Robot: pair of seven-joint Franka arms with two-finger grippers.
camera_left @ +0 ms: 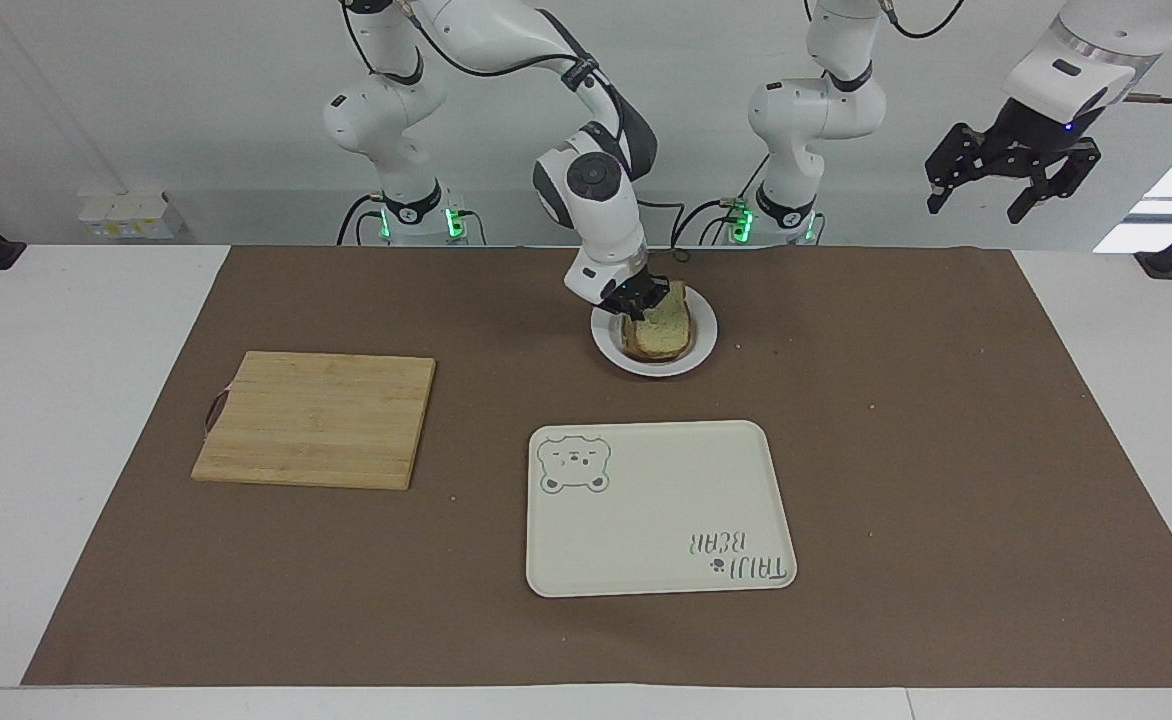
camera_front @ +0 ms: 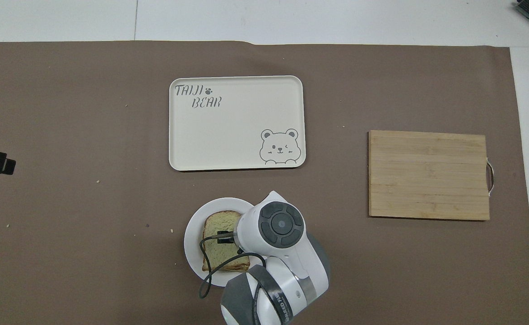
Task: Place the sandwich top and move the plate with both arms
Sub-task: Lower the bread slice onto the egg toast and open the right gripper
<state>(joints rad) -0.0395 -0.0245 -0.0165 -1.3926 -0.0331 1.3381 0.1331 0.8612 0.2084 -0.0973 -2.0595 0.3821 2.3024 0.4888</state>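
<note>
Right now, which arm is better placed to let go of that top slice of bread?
The right arm, probably. Its right gripper is shut on the sandwich top, down on the stack on the plate. The left gripper waits open, raised at its own end of the table.

- The cream tray (camera_front: 237, 123) carries the words "TAIJI BEAR" in grey outlined capitals, set in two lines in one corner, with a small paw print after "TAIJI".
- In the facing view the same lettering on the tray (camera_left: 660, 508) appears upside down.
- The right arm (camera_front: 277, 289) has printing on its dark band; it is cut off and cannot be read whole.
</note>
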